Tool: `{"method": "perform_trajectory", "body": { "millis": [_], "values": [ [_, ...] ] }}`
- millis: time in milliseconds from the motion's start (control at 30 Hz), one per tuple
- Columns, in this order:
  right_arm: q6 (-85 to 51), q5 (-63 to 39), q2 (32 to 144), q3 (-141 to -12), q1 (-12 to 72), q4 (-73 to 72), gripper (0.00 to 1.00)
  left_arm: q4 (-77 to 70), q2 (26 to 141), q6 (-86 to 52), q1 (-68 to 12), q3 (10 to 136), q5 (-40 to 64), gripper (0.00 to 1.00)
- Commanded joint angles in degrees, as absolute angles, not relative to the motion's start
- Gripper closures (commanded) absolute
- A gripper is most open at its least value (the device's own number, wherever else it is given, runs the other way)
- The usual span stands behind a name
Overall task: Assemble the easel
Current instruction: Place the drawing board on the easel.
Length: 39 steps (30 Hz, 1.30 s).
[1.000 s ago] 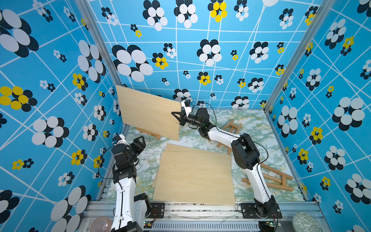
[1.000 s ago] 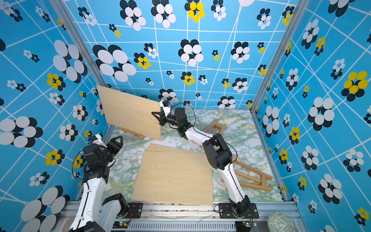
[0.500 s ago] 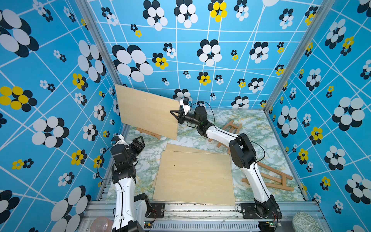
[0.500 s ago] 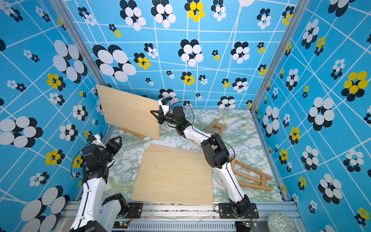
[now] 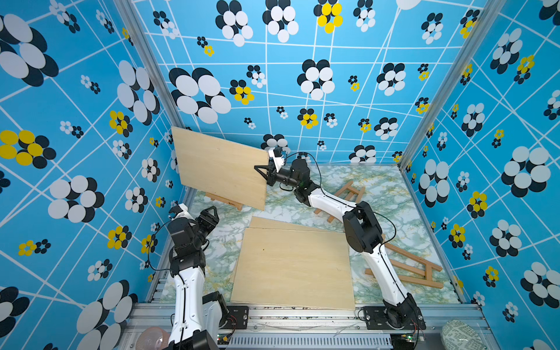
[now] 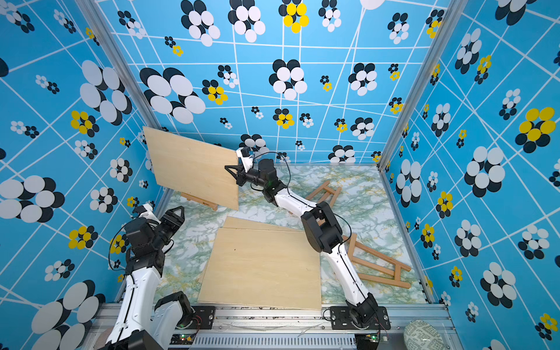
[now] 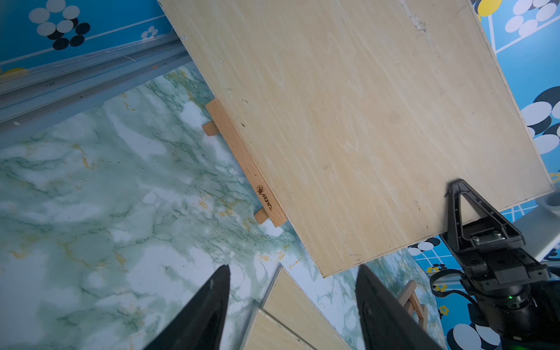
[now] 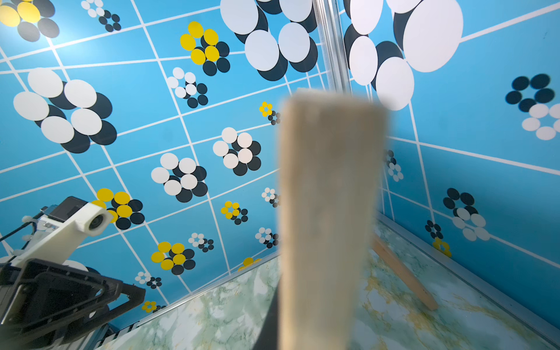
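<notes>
At the front, nearest: flat plywood sheets [image 5: 291, 263], stacked, pale and smooth-grained. Just left of them the left gripper [image 5: 210, 212] hangs with jaws spread, empty. Beyond the sheets and to their left, the right gripper [image 5: 263, 175] pinches the right edge of the raised board [image 5: 221, 169]. The board is tilted, its lower edge along the ledge of the small easel [image 7: 242, 160]; can't tell if it's seated. It looks thin, stiff, light but wide. I'd expect swing from a one-edge pinch, so hold mid-edge.

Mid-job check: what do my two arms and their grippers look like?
Both the left arm and right arm have white link shells with black joint housings and thin black cables looping alongside. The left gripper and right gripper carry black tapered fingers; white camera mounts sit at the wrists.
</notes>
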<state>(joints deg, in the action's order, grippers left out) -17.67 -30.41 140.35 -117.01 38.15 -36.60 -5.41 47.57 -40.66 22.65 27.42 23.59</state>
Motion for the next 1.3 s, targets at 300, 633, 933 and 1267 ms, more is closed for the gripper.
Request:
{"method": "perform_trajectory", "body": {
  "millis": [300,633,933,1267],
  "values": [
    [-12.1,-27.2,146.4,-120.8,37.9,-32.5,1.00,-7.0,48.0,-38.9,23.4,26.4,24.4,0.32],
    [-13.1,-25.2,143.0,-114.5,36.8,-36.5,0.52,-8.2,48.4,-39.7,23.4,25.8,24.5,0.31],
    [-13.8,-24.2,139.1,-108.4,36.3,-40.3,0.39,-8.2,47.7,-40.2,23.5,25.5,24.8,0.31],
    [-13.6,-21.4,119.9,-84.7,33.5,-46.8,0.31,-7.8,45.6,-38.7,23.1,26.0,27.4,0.28]
  ]
}}
